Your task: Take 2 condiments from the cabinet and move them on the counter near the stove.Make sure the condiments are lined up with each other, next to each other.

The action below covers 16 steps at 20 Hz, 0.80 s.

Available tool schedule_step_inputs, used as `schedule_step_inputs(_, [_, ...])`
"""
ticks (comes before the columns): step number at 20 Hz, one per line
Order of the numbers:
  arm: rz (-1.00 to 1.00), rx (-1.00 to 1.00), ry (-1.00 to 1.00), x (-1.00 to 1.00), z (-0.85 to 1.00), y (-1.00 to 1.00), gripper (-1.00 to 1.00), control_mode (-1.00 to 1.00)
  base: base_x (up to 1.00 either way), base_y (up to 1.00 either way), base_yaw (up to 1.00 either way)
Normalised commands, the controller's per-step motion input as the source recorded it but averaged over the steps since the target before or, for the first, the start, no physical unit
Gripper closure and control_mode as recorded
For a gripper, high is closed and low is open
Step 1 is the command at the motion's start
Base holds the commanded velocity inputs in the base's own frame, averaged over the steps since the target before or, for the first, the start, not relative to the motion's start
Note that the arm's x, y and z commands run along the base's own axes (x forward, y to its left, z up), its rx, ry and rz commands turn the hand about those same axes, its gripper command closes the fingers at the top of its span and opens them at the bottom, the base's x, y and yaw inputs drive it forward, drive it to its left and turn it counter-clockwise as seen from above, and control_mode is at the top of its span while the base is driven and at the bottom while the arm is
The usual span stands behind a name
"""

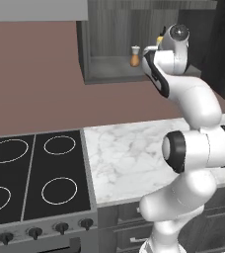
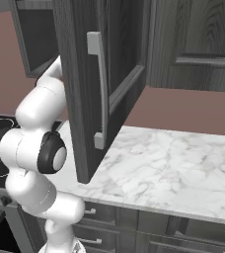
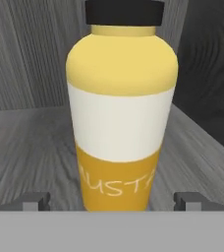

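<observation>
The yellow squeeze bottle (image 3: pixel 121 113) stands upright on the cabinet shelf (image 3: pixel 30 147), dead ahead of the fingers (image 3: pixel 114 201) and square between them, close enough that its mustard lettering can be read. The fingers are spread wide, one tip low on either side of the bottle's base, with a clear gap to each flank; nothing is held yet. The label band sits above the tips, the dark cap well above that.

Off to one side of the fingers, along the same shelf, the little brown shaker (image 1: pixel 134 57) waits with its white top. Seen from behind, the arm reaches up into the open cabinet (image 1: pixel 104 74), wrist at the niche mouth, and the swung-open door (image 2: pixel 92 94) hangs right beside the arm.

The worktop (image 1: pixel 129 153) below lies between the cabinet wall and the stove (image 1: pixel 35 173).

Now the risks (and there are a few). If the fingers close this low, the tall bottle may tip in the grip. Pushing in further before closing could shove it toward the back wall. And pulling out wide could clip that door, or knock the shaker over.
</observation>
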Motion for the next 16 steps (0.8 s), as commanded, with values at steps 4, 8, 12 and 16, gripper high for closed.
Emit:
schedule_step_inputs(4, [0.0, 0.0, 0.0, 0.18, 0.0, -0.08, -1.0, -1.0, 0.0, 0.0, 0.0])
schedule_step_inputs(8, [0.0, 0.0, 0.0, 0.2, 0.0, -0.03, -1.0, -1.0, 0.0, 0.0, 0.0])
schedule_step_inputs(12, [0.0, 0.0, 0.0, 0.21, -0.05, 0.0, -1.0, -1.0, 0.0, 0.0, 0.0])
schedule_step_inputs(16, [0.0, 0.0, 0.0, 0.16, -0.04, 0.0, -1.0, -1.0, 0.0, 0.0, 0.0])
